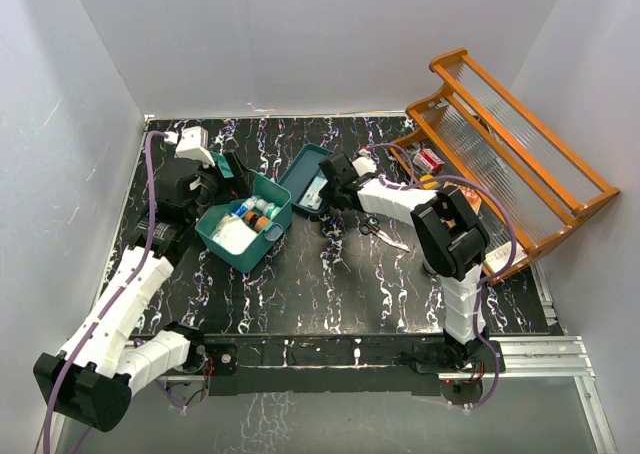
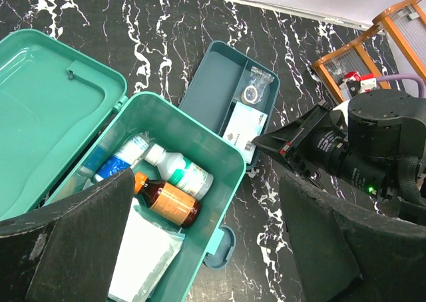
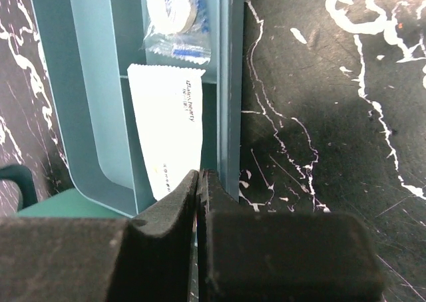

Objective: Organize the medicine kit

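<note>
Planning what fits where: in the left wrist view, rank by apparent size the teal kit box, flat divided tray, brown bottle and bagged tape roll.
1. medicine kit, also nearest the camera
2. divided tray
3. brown bottle
4. bagged tape roll, farther off, so this last pair is unsure

Black marbled table (image 1: 330,289) carries medicine kit (image 1: 258,254), divided tray (image 1: 300,174), scissors (image 1: 372,227), orange rack (image 1: 510,149)

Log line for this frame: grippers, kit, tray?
left gripper: open, aimed at medicine kit | right gripper: shut at white packet in divided tray, hold unclear | kit: lid open, bottles inside
</note>
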Controlling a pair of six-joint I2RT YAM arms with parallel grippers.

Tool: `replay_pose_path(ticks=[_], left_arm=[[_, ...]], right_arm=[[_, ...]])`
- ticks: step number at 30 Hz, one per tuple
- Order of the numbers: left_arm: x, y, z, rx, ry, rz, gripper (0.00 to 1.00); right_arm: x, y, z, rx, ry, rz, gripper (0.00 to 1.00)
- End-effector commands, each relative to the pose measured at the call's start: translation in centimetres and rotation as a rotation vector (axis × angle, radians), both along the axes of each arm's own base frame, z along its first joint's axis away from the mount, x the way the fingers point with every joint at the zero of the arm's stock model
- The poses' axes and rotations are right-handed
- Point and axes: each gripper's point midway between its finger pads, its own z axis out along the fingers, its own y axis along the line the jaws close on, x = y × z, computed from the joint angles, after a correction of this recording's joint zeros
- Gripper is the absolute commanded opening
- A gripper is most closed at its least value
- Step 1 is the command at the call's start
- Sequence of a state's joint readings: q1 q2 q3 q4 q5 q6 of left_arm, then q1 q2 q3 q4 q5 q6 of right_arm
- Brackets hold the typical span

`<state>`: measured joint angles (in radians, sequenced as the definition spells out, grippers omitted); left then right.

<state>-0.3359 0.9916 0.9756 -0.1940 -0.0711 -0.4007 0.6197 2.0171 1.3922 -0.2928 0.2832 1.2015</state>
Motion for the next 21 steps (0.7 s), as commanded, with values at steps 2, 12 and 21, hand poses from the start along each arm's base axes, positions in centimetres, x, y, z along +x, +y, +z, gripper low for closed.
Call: replay_pose_path(ticks=[2, 12, 21], left_arm=[[-0.3, 0.5, 0.6, -0.002, -0.030, 0.012, 0.88], [-0.7, 1.0, 0.8, 0.020, -0.039, 0.026, 0.88], [-0.7, 1.0, 0.9, 0.021, -0.043, 0.026, 0.89]], right_arm=[[1.0, 2.7, 2.9, 0.060, -0.048, 0.133, 0.06], [1.5, 1.1, 5.8, -0.041, -0.104, 0.158, 0.39], [1.8, -0.9, 5.1, -0.196, -0.087, 0.197, 0.56]])
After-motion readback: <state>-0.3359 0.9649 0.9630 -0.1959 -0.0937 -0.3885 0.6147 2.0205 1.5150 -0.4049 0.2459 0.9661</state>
